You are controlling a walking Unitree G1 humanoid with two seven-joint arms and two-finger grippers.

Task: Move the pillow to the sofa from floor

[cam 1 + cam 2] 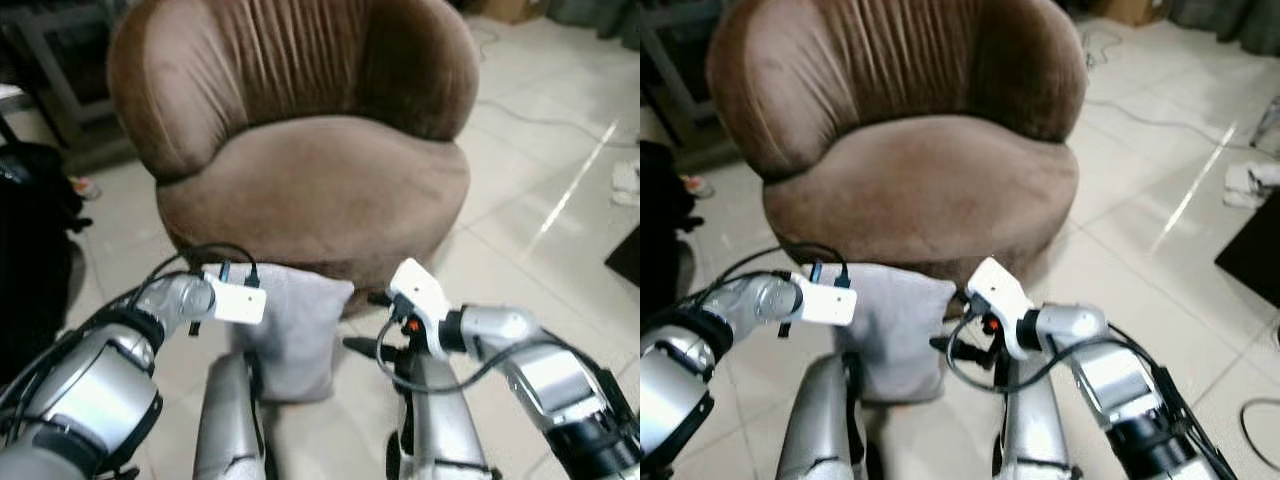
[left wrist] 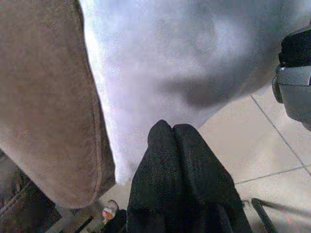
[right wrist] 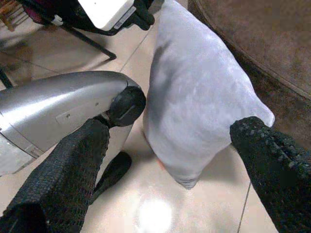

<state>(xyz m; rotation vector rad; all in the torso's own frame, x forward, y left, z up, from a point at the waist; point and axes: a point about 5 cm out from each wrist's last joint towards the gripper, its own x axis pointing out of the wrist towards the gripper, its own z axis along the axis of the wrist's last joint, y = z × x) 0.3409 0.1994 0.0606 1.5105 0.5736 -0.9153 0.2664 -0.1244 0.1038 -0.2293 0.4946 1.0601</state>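
A grey pillow [image 1: 295,330] hangs from my left gripper in front of a brown velvet sofa chair [image 1: 310,190]. My left gripper [image 2: 167,127] is shut, and its two black fingertips pinch the pillow's upper edge beside the sofa's base. My right gripper [image 1: 365,322] is open and sits just right of the pillow. In the right wrist view its fingers [image 3: 82,160] spread wide with the pillow [image 3: 194,107] between and beyond them, not touching it.
A black bag [image 1: 30,230] sits at the left. A cable [image 1: 540,120] runs across the tiles behind the sofa chair, with white slippers [image 1: 627,183] and a dark object [image 1: 625,255] at the right edge. My silver legs [image 1: 228,420] stand just below the pillow.
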